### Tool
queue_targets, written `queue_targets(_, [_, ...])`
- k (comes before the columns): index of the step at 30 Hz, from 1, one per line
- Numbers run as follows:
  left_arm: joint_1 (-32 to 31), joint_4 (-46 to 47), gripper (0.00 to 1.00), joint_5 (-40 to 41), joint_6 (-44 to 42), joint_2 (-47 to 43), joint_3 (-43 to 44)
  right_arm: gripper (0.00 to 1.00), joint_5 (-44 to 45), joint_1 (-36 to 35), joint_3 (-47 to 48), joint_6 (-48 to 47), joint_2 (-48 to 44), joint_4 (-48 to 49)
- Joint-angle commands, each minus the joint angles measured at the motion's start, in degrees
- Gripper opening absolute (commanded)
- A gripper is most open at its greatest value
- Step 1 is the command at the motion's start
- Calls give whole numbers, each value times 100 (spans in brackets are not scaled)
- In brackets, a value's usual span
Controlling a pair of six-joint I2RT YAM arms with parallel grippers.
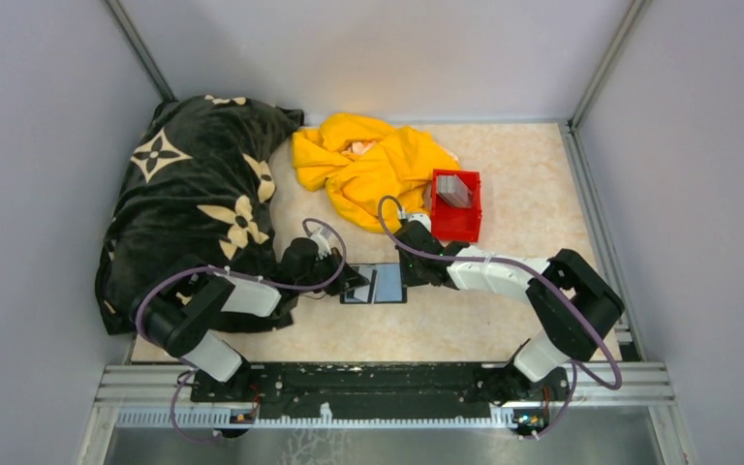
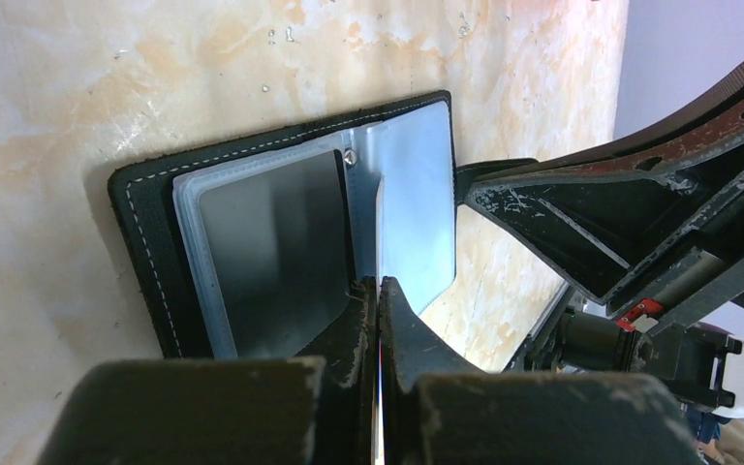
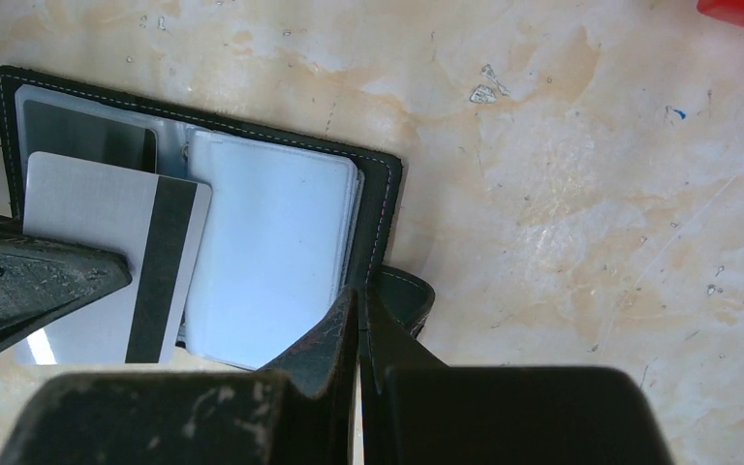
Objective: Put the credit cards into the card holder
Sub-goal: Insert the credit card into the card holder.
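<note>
Right wrist view: the card holder (image 3: 281,232), a black stitched wallet, lies open and flat on the marbled worktop (image 3: 591,242). My right tool (image 3: 358,295) is closed, its tips at the holder's near right edge beside the snap tab. I judge it is there to pin the holder down so it does not slide. I cannot tell whether it also pinches a clear sleeve.

My left tool (image 2: 380,283) is closed tight on one credit card (image 3: 87,223), silver with a black magnetic stripe. It holds the card low over the holder's left half, with one long edge towards the middle fold. That looks like a line-up for sliding the card into a sleeve. The card is not yet inside.

Left wrist view: the held card shows only as a thin edge rising from between the fingers.

Containers: the holder's left sleeve already holds a dark grey card. The right leaves look pale and I cannot tell if they are filled. In the top external view, a red bin (image 1: 467,231) sits farther back and to the right, well apart, with more grey cards (image 1: 453,189) inside.
</note>
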State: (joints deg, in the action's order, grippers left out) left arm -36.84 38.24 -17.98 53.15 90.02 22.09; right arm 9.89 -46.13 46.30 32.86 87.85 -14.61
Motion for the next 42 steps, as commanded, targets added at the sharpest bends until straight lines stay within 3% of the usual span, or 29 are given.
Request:
queue_targets(1, [10,134,0,66,0,165,134,0,117,-63,171,82,111,61])
queue_targets(42, [-31,1623,0,380,651,1082,-282,0,29,-63,-94,196,228,163])
